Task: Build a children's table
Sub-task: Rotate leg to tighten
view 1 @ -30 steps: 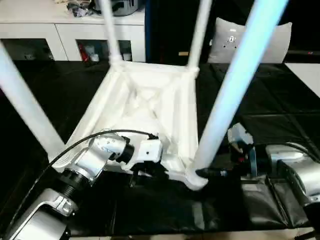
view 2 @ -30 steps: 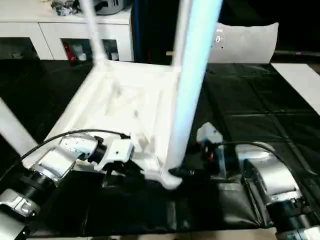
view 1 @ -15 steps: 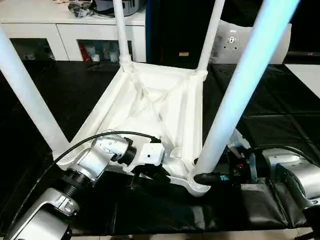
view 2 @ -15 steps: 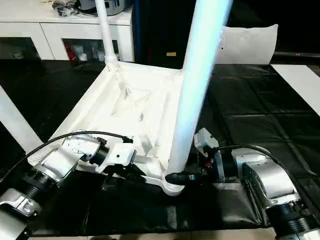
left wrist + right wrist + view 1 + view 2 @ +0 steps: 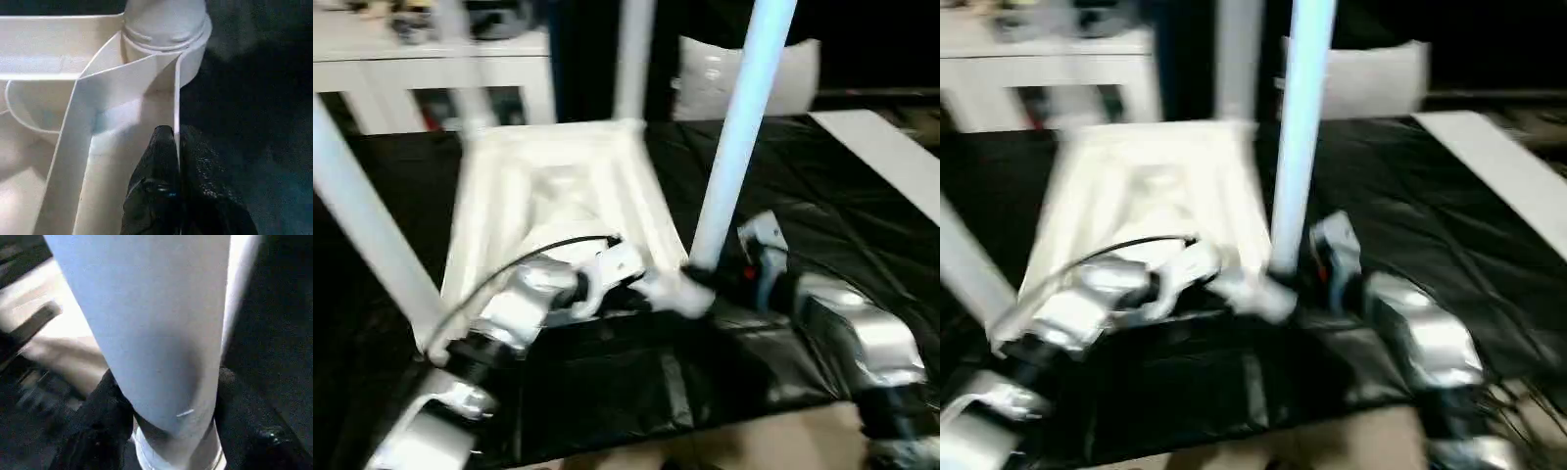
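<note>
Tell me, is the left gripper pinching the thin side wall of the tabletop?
Yes, in the left wrist view the left gripper is shut on the thin rim wall of the tabletop, one finger each side.

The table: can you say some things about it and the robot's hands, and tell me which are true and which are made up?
1. The table lies upside down with its legs pointing up. True.
2. The right gripper has its fingers on either side of a leg. True.
3. The left gripper is wide open in the air. False: it is shut on the table's thin rim, near a corner socket.
4. The table sits on a red cloth. False: the cover under it is black.
5. A white cabinet stands behind the table. True.
</note>
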